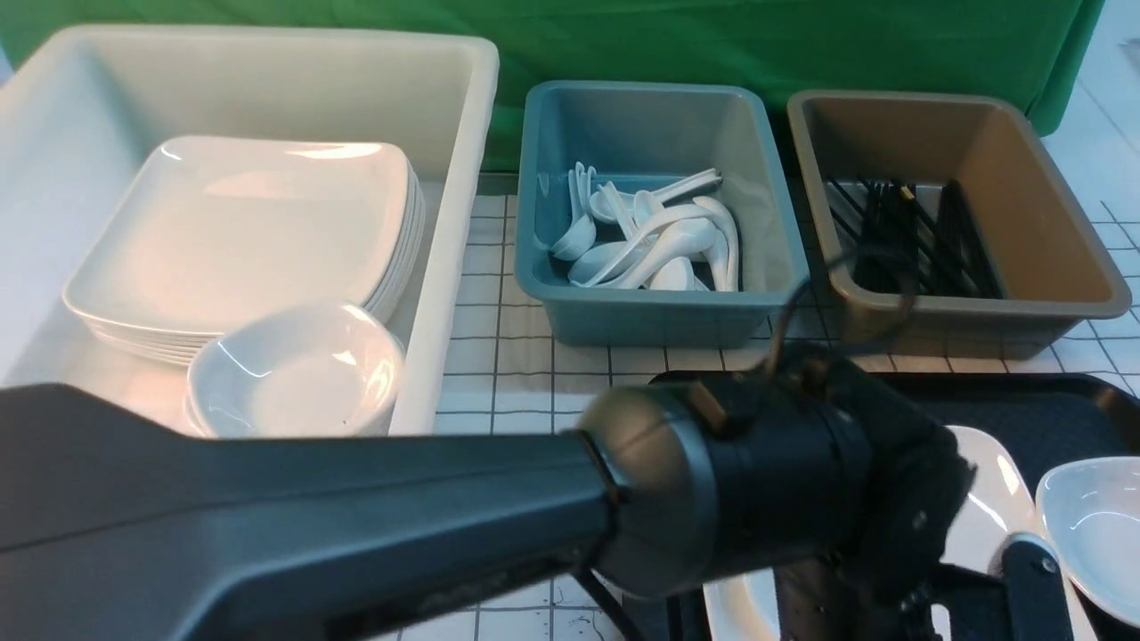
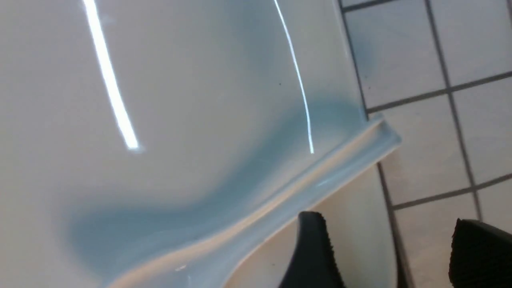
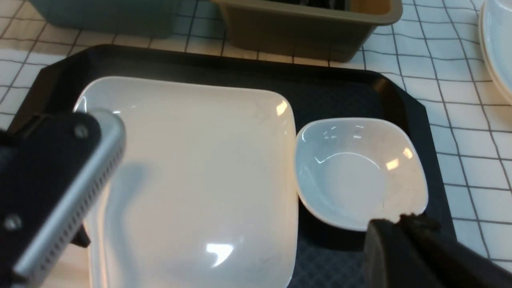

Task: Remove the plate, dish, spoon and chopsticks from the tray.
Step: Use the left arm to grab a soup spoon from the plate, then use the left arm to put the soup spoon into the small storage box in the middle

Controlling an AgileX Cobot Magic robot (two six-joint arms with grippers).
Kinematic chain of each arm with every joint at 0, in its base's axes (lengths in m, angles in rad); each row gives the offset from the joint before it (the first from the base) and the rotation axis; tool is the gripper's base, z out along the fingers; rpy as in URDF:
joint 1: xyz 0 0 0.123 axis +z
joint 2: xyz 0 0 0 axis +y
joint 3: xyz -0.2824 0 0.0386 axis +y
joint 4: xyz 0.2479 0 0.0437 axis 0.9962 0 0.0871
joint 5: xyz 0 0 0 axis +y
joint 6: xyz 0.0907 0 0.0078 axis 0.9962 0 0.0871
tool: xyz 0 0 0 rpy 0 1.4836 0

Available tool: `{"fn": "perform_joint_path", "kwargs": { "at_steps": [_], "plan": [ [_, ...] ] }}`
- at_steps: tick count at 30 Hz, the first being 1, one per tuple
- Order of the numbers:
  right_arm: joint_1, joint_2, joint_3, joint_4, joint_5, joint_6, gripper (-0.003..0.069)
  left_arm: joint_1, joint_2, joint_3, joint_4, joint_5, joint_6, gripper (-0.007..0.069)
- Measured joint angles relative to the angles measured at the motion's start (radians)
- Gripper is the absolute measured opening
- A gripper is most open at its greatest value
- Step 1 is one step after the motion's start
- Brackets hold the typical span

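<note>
The white plate (image 3: 200, 168) lies on the black tray (image 3: 328, 88), with the small white dish (image 3: 352, 176) beside it on the right. My left arm (image 1: 356, 499) reaches across to the plate (image 1: 984, 499), hiding most of it in the front view. My left gripper (image 2: 384, 218) is open, and the plate's rim (image 2: 320, 176) lies just past its fingertips, over checked cloth. My right gripper (image 3: 400, 221) is shut, its tips well above the table. A white spoon lies on the plate.
A white bin (image 1: 481, 178) at the left holds stacked plates (image 1: 240, 231) and dishes (image 1: 294, 374). Behind the tray, a blue tub (image 1: 659, 325) holds white spoons and a brown tub (image 1: 980, 320) holds black chopsticks. More white plates (image 3: 496, 40) lie right of the tray.
</note>
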Motion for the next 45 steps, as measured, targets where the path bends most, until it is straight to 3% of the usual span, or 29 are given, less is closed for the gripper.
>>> {"fn": "perform_joint_path", "kwargs": {
  "at_steps": [6,17,21,26,28,33,41,45],
  "plan": [
    [0.000,0.000,0.000,0.000,0.000,0.000,0.0099,-0.011,0.019,-0.004,0.101,-0.093,0.029,0.0431],
    [0.000,0.000,0.000,0.000,0.000,0.000,0.0113,-0.009,0.108,-0.017,0.151,-0.150,0.024,0.0424],
    [0.000,0.000,0.000,0.000,0.000,0.000,0.0114,-0.009,0.115,-0.023,0.151,-0.148,-0.029,0.0351],
    [0.000,0.000,0.000,0.000,0.000,0.000,0.0118,-0.010,0.103,-0.023,0.182,-0.074,-0.072,0.0075],
    [0.000,0.000,0.000,0.000,0.000,0.000,0.0120,-0.010,0.090,-0.038,0.195,-0.019,-0.083,0.0034],
    [0.000,0.000,0.000,0.000,0.000,0.001,0.0123,0.010,0.020,-0.132,0.231,0.042,-0.116,0.0031],
    [0.000,0.000,0.000,0.000,0.000,0.001,0.0125,0.197,-0.091,-0.267,0.141,-0.118,-0.129,0.0031],
    [0.000,0.000,0.000,0.000,0.000,0.001,0.0126,0.341,-0.093,-0.272,0.015,-0.286,-0.232,0.0031]
  ]
}}
